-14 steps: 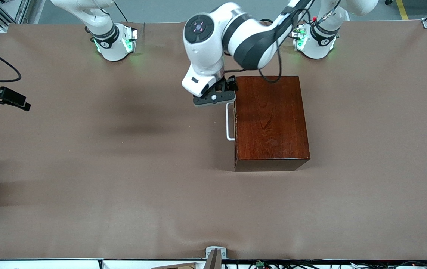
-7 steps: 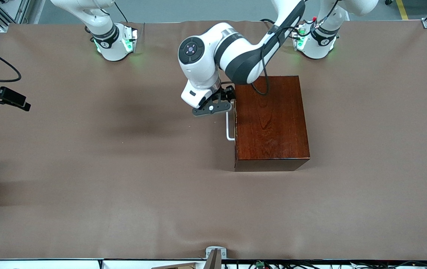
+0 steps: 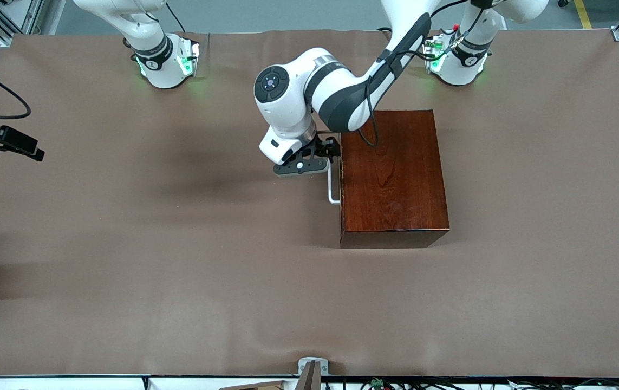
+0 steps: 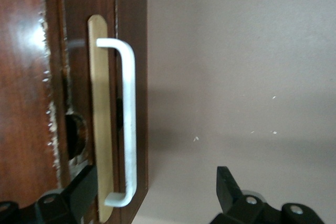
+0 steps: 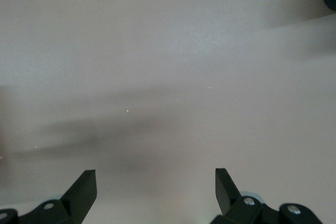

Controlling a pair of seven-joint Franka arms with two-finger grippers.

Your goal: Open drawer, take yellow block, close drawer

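We see the brown table [image 3: 179,244] with the glossy mahogany box [image 3: 390,173] standing toward the left arm's end, its drawer [image 4: 128,51] shut flush in the side that faces the right arm's end. The white U-shaped handle [image 3: 331,187] runs along that drawer front.

The left arm reaches in from its base, and its gripper [image 3: 301,165] has come lower and nearer to the handle than half a second ago, now hanging over the handle's end farther from the front camera. In the left wrist view the left gripper [image 4: 157,192] has its fingers spread wide, one finger [image 4: 79,192] against the drawer front and the other [image 4: 228,184] out over bare table, with the handle between them and not yet gripped.

The right arm waits as before, its gripper [image 5: 156,190] spread open over bare table.

We cannot see the yellow block anywhere; the drawer is closed.
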